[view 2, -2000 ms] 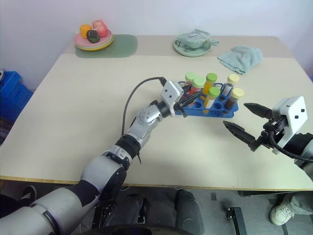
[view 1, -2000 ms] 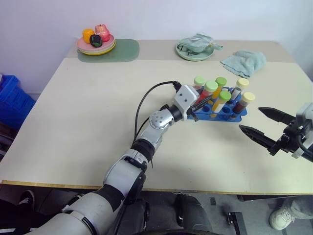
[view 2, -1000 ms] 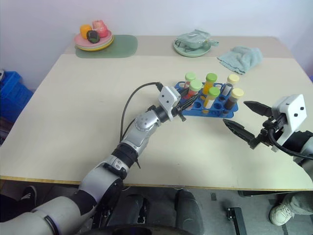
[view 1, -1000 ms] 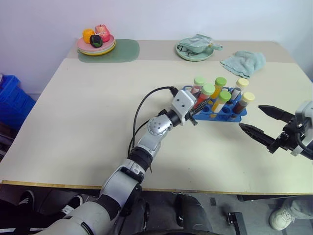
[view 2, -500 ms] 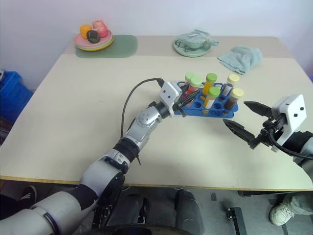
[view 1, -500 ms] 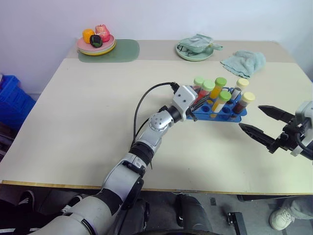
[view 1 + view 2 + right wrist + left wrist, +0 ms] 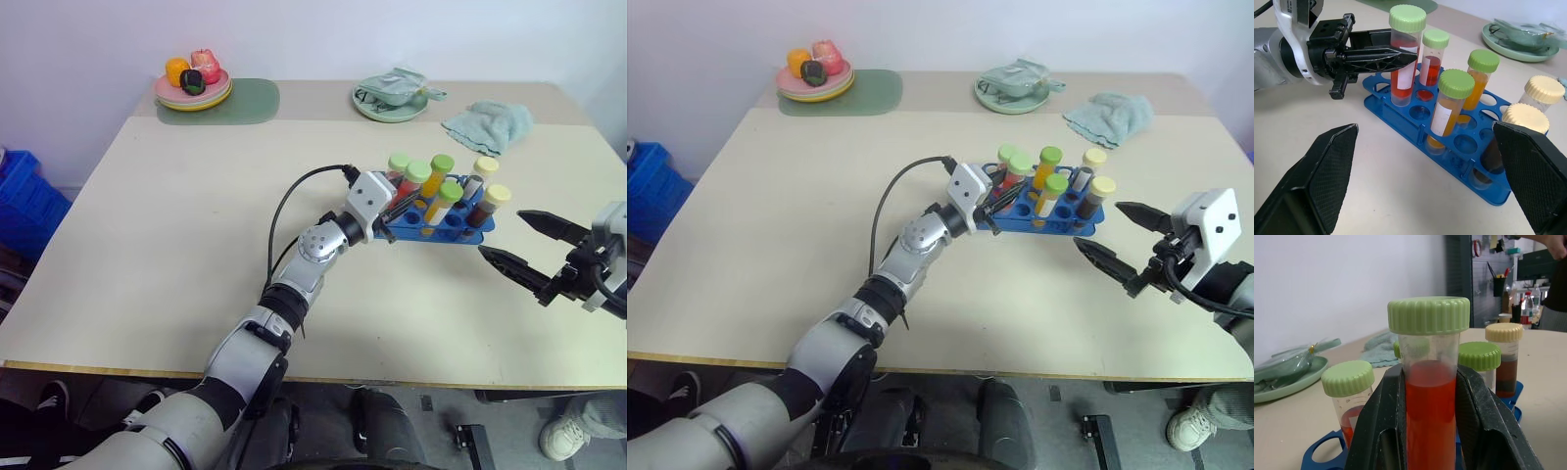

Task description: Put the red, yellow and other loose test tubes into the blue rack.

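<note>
Over the rack's (image 7: 1400, 117) near-left corner, the left gripper (image 7: 1396, 55) squeezes a red tube (image 7: 1404, 56), while the right gripper (image 7: 524, 247) waits wide open.

Six capped test tubes (image 7: 1459, 105) at one blue rack (image 7: 1400, 120): four green-capped, two cream-capped. Beyond the rack: three plates (image 7: 387, 106), one cloth (image 7: 490, 124), one green mat (image 7: 245, 103).

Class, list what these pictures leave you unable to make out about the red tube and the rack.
- Left wrist view: foot of the red tube, hidden between the left gripper jaws and cut by the edge.
- Right wrist view: the blue rack hides how deep the tube is seated.
- Right wrist view: the right gripper covers part of the rack's right end.
</note>
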